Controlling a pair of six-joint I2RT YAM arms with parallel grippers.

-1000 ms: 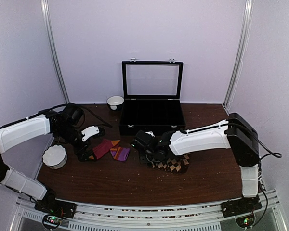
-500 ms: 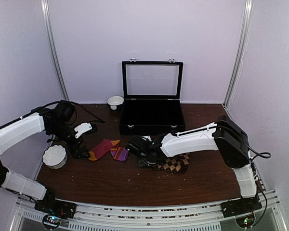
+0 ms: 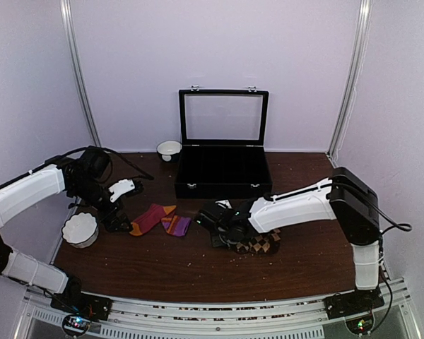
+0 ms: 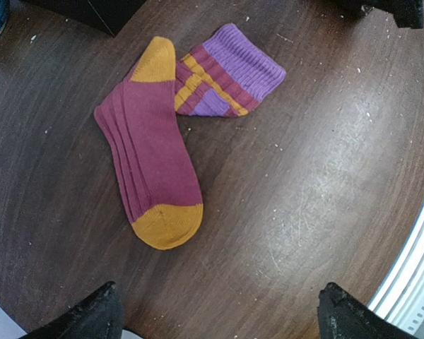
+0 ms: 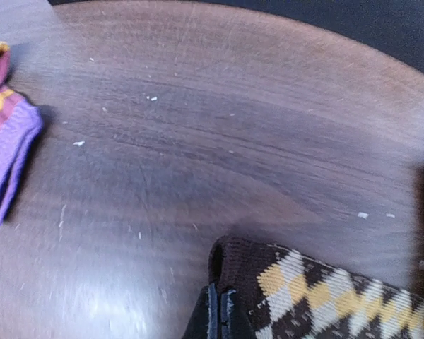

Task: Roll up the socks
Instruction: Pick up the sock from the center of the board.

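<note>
Dark wood table (image 3: 184, 272), crumbs all over it. Black case (image 3: 222, 173) at the back, lid propped up, likely where rolled pairs would end up, though that's a guess. Two arms reach in from the sides. The right arm (image 3: 297, 205) stretches low across the middle. The left arm (image 3: 28, 191) is bent over the left edge. Fluted white bowl (image 3: 80, 229) sits near the left edge, not involved.

Argyle sock (image 5: 304, 289), brown with tan diamonds, lies flat right of centre, partly under the right arm. Magenta sock (image 4: 152, 152) with orange toe and heel lies flat left of centre. Its striped leg is folded over beside it, joined at the heel, purple cuff outward.

Right gripper (image 5: 219, 311) is down at table level, jaws pinched together on the cuff edge of the argyle sock. It looks like it has the brown rim nipped, probably the start of a roll, since taking the open end gives an edge to turn over. No roll formed yet; the sock is unrolled.

Left gripper (image 4: 218, 300) hovers above the magenta sock, jaws spread wide, nothing in them. Seems parked there, lined up over its own sock and out of the right arm's way.

Task barely begun: both socks unrolled.
</note>
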